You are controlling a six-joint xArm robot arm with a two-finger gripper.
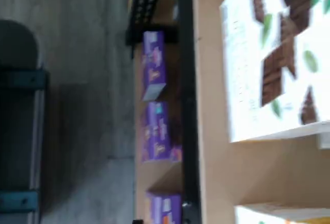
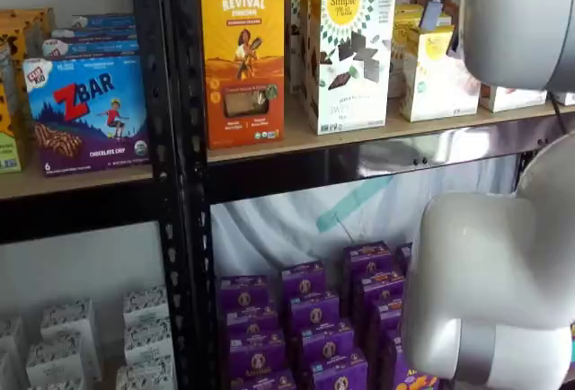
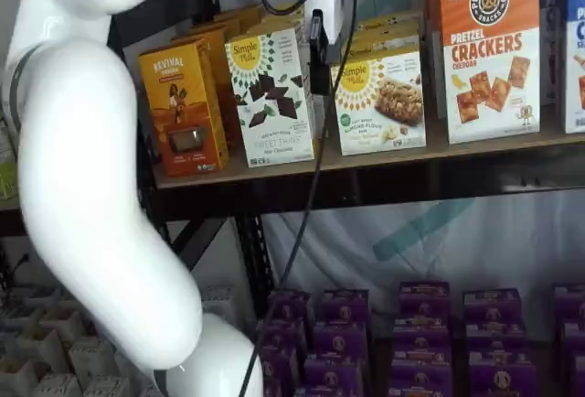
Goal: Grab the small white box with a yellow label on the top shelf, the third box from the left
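Black uprights and a black beam front the top shelf (image 3: 475,150), my landmark for everything else. On its board stands the small white box (image 3: 379,100), between the taller white box with brown squares (image 3: 272,95) and the pretzel cracker box (image 3: 489,49). I judge this the approach step, with nothing grasped yet. My gripper (image 3: 317,45) hangs above the board, just beside the small white box on its brown-squares side; I see the black fingers side-on and cannot tell their opening. Next I would shift toward the small box and straddle its narrow sides. My white arm (image 3: 91,187) rises in front of the shelf.
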